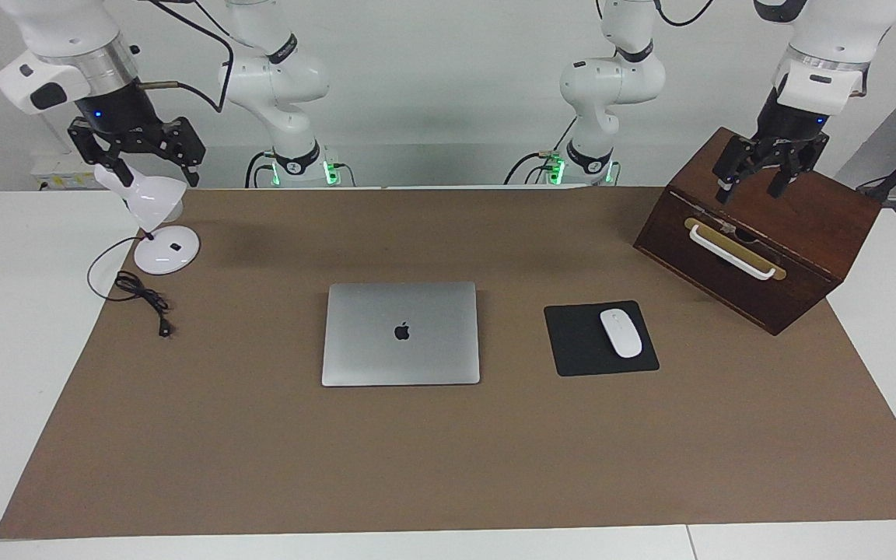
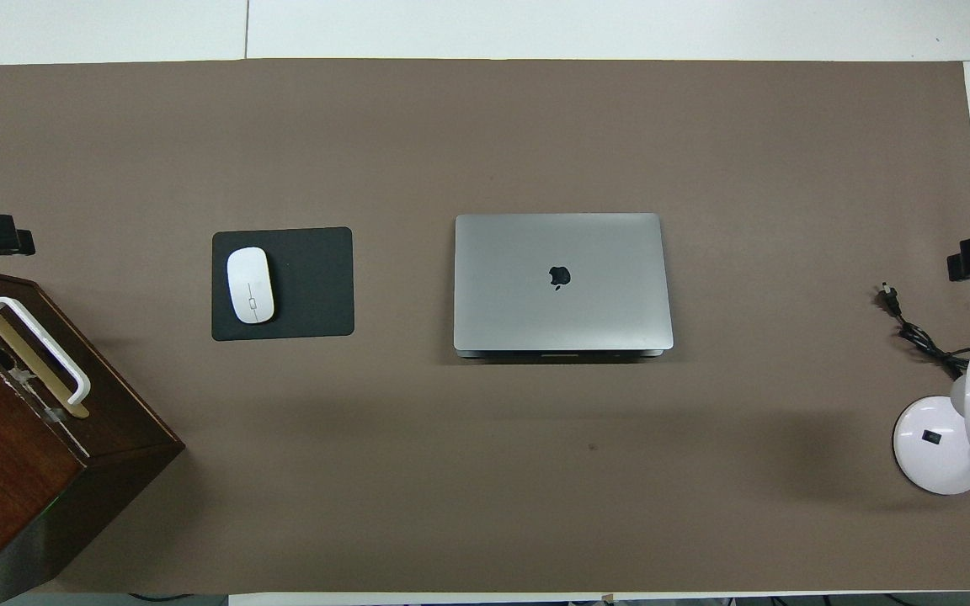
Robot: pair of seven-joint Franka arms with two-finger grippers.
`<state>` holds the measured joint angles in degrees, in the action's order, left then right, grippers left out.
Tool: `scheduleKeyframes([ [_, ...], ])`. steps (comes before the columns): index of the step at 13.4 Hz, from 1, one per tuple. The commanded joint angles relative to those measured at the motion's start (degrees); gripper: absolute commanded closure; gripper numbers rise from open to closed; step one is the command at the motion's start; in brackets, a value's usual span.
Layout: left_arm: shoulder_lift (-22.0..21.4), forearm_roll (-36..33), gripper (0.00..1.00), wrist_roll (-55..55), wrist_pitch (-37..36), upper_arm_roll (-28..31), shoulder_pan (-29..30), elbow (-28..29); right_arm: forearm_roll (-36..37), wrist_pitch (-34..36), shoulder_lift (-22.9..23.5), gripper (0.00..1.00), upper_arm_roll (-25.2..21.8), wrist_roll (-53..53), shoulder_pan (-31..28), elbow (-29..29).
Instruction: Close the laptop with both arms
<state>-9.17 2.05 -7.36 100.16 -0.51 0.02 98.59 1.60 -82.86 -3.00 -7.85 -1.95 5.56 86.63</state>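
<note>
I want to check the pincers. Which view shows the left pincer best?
The facing view: the whole left pincer shows, open, over the wooden box. The overhead view shows only a dark tip at its edge.
</note>
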Motion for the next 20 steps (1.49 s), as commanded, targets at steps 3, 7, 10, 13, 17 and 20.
scheduleKeyframes([
  [3,-0.1,0.1,0.0,-0.8,-3.7,0.6,-0.8,-0.4,-0.6,1.8,-1.2,0.0,0.8,0.6,-0.7,1.0],
  [7,-0.2,0.2,0.0,-0.8,-6.6,0.6,-0.8,-0.4,-0.6,1.9,-1.1,0.0,0.8,0.6,-0.7,1.0],
  [10,-0.3,0.2,0.0,-0.7,-7.9,0.6,-0.7,-0.4,-0.6,2.0,-1.1,0.0,0.8,0.6,-0.8,1.0],
  [13,-0.3,0.1,0.0,-0.7,-8.0,0.6,-0.8,-0.3,-0.6,2.1,-1.1,0.0,0.8,0.7,-0.7,1.0],
  [17,-0.5,0.1,0.0,-0.7,-8.0,0.6,-0.7,0.1,-0.6,2.1,-1.1,0.0,0.8,0.7,-0.7,1.0],
  [20,-0.6,0.1,0.0,-0.7,-8.0,0.6,-0.7,0.1,-0.6,2.2,-1.1,0.0,1.0,0.7,-0.7,1.0],
])
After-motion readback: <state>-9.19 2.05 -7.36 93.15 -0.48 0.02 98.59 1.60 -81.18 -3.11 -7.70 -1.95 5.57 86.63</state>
